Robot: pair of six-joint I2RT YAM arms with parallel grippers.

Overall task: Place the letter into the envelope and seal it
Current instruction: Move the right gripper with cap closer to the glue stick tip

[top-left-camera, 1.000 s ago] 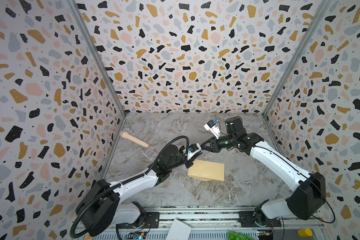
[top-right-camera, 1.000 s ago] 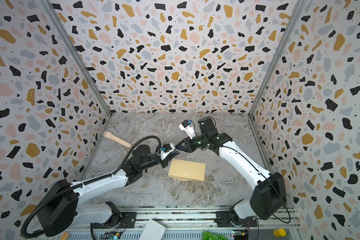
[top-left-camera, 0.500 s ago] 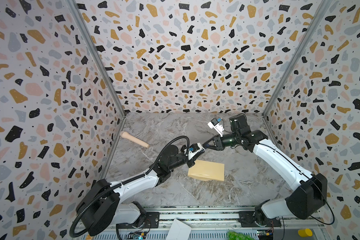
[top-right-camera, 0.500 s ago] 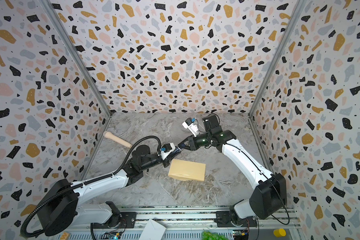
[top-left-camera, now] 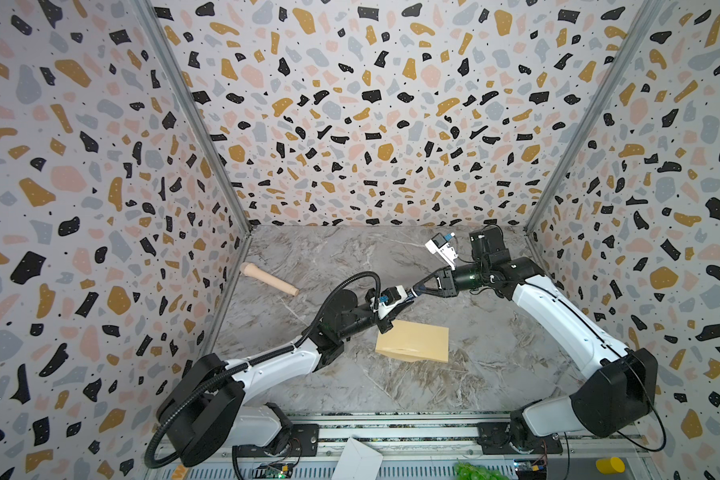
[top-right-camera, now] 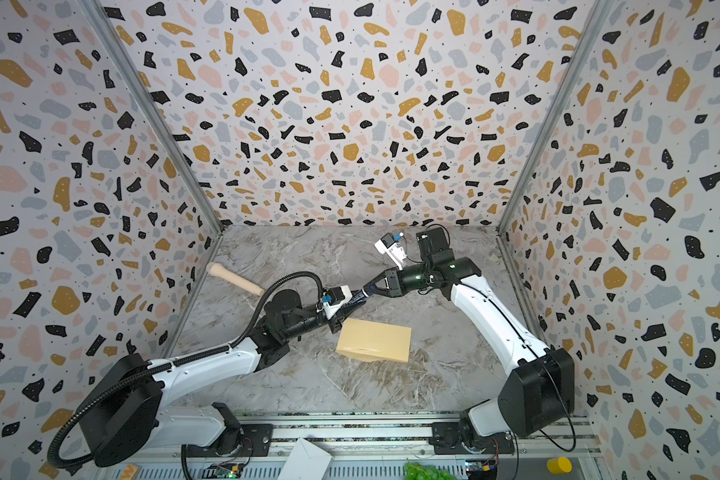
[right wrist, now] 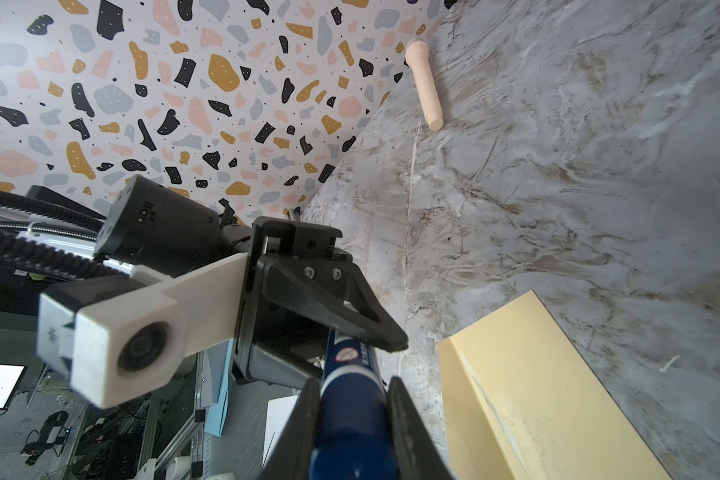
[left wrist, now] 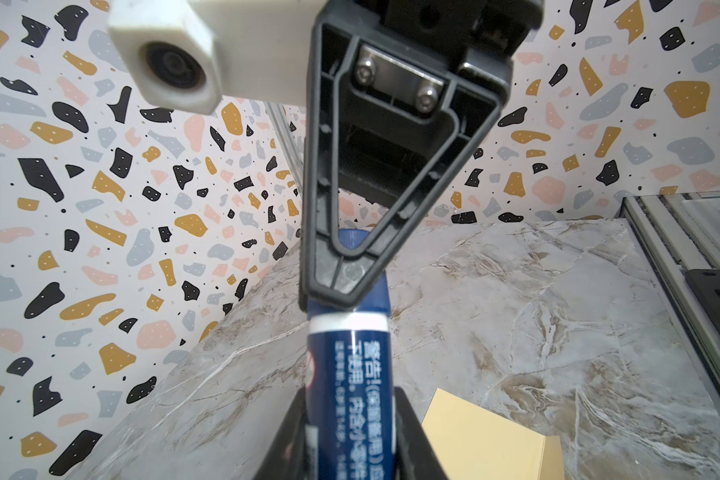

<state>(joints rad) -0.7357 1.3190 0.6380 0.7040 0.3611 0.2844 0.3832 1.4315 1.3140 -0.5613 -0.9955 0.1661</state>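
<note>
The marble counter [top-left-camera: 495,374] sits between terrazzo-print walls. The left gripper [left wrist: 350,399] and right gripper [right wrist: 352,386] are each clamped on one end of the blue glue stick [left wrist: 348,349]. A crooked pull could twist it loose and drop it on the envelope [top-left-camera: 414,345], which lies flat just below the left gripper. Count: one stick, one envelope, and one wooden peg [top-left-camera: 269,280] well apart from both. No letter is in sight.

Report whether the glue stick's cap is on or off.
On: the blue cap sits flush against the white band of the glue stick, no gap showing, right gripper clamped on it.
</note>
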